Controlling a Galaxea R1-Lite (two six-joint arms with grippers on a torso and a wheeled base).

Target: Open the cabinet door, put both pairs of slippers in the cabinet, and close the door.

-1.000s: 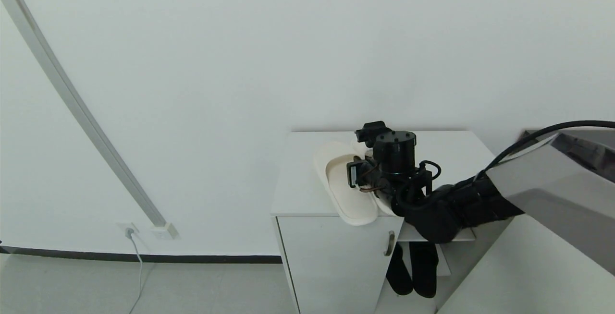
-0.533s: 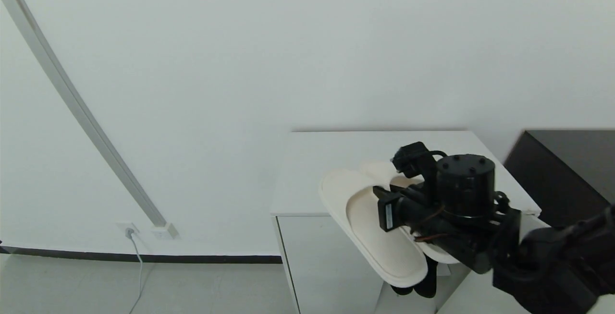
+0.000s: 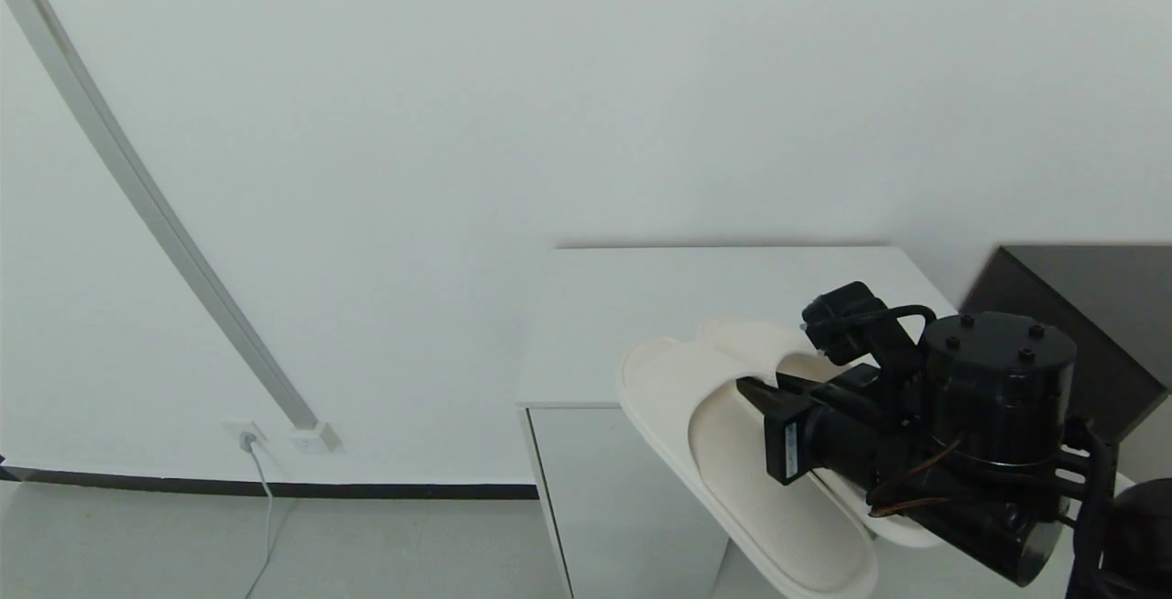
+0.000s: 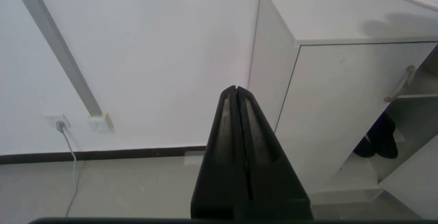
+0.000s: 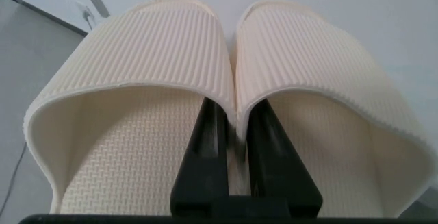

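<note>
Right arm, black toward the wrist, white-grey farther back. Wrist housing (image 3: 998,379) is a squat matte cylinder with four small screws (image 3: 1021,353) sunk in its flat top. A boxy camera module (image 3: 847,315) sits beside it, and one black cable (image 3: 902,310) loops from the module to the housing. The rectangular block (image 3: 829,439) ahead of the housing carries a white label (image 3: 790,451) on its end face. Thin brown wires (image 3: 916,475) show under the cylinder. Right jaws: two straight black fingers (image 5: 205,155), flat-sided. Left jaws: two smooth black fingers (image 4: 259,142), tapering to a rounded tip, with a thin seam between them.
</note>
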